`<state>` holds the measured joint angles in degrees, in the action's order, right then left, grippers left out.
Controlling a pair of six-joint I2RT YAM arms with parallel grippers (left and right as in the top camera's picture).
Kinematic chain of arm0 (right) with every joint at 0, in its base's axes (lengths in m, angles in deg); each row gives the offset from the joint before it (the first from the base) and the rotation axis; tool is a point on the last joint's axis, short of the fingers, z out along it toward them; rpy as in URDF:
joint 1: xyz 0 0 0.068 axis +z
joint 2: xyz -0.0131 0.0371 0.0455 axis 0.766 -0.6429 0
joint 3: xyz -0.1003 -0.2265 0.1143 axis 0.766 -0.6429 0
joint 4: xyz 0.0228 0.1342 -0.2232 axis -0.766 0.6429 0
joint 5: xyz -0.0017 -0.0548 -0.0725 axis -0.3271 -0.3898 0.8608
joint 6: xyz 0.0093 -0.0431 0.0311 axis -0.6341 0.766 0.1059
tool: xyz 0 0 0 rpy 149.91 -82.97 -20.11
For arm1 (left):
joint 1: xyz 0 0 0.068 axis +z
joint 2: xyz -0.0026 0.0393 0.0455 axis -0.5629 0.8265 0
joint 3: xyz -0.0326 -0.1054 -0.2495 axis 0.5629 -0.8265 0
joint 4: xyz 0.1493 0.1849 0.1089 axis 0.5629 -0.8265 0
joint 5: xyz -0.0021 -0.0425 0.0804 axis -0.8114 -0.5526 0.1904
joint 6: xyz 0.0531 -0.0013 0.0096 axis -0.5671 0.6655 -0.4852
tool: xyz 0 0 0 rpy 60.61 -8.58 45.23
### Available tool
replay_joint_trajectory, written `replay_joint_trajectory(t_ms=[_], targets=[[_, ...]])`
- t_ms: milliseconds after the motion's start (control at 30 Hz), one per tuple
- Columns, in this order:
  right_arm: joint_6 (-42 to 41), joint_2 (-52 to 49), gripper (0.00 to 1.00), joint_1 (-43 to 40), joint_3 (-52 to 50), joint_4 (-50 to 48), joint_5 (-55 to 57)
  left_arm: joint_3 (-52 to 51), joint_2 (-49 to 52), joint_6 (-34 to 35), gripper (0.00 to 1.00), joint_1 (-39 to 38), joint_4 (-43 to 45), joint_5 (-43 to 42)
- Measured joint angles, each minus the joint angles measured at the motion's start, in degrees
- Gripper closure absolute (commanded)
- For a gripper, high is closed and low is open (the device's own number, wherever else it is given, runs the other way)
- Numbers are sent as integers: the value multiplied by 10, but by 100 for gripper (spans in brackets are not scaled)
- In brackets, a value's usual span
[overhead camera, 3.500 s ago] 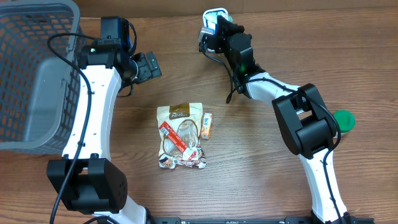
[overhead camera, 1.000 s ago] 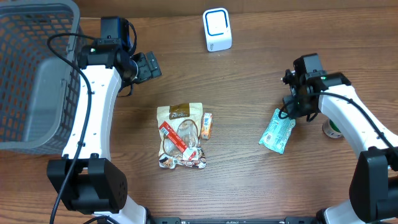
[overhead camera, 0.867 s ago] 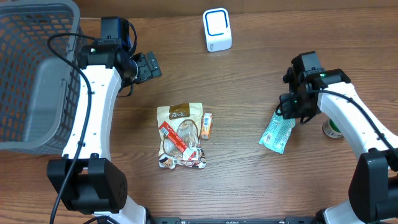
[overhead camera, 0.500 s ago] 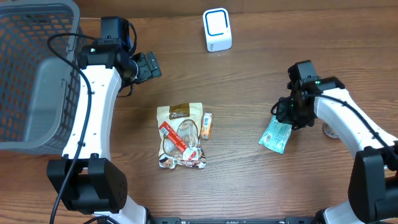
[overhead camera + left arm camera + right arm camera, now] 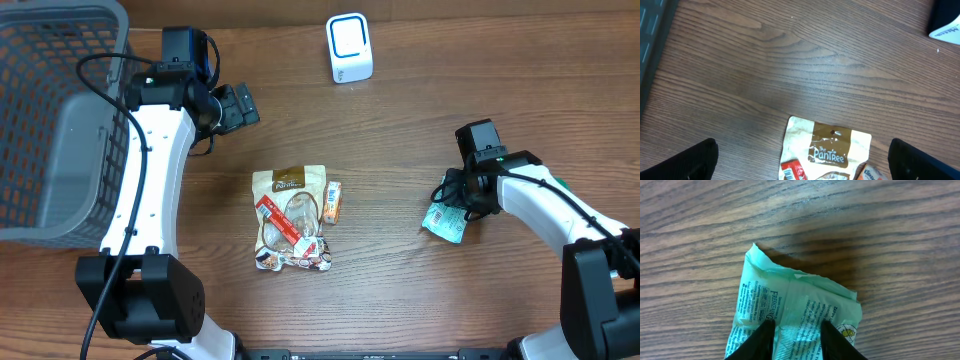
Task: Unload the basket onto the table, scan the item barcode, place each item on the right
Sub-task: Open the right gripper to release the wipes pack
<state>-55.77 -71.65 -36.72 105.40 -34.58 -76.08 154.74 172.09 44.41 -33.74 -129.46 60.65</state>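
- The right gripper (image 5: 796, 340) bears down on a green packet (image 5: 444, 223) that lies on the wooden table (image 5: 400, 300), right of centre. Its two fingers (image 5: 759, 341) are slightly apart and opening over a raised fold in the wrapper's middle.
- In the right wrist view, the packet's printed face is turned up and its far corner is creased.
- A white barcode scanner (image 5: 349, 47) stands at the table's far edge, well apart from the packet.
- The left gripper (image 5: 238, 105) hangs over bare wood at the far left. Its jaws are spread wide and hold nothing, and its dark fingertips (image 5: 690, 162) show only at the lower corners of its own camera.
- At the table's centre lies a tan snack pouch (image 5: 289, 183) marked "The Pantree". A red-and-white wrapper (image 5: 278, 219) lies across it, and a small orange pack (image 5: 333, 201) lies just beside its right edge.
- A grey mesh basket (image 5: 45, 120) fills the table's left edge.
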Motion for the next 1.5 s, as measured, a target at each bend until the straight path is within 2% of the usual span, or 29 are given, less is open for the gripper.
replay_joint_trajectory(t_ms=[200, 500, 633, 900, 1000, 1500], targets=[[4, 0, 52, 0, 9, 17, 2, 0, 0, 0, 0, 0, 0, 0], [16, 1, 51, 3, 146, 164, -42, 0, 0, 0, 0, 0, 0, 0], [-3, 1, 51, 19, 143, 203, -71, 0, 0, 0, 0, 0, 0, 0], [-57, 0, 53, 88, 70, 144, -50, 0, 0, 0, 0, 0, 0, 0], [-68, 0, 57, 105, 42, 116, -33, 0, 0, 0, 0, 0, 0, 0], [-83, -3, 57, 108, 14, 117, 141, 0, 0, 0, 0, 0, 0, 0]])
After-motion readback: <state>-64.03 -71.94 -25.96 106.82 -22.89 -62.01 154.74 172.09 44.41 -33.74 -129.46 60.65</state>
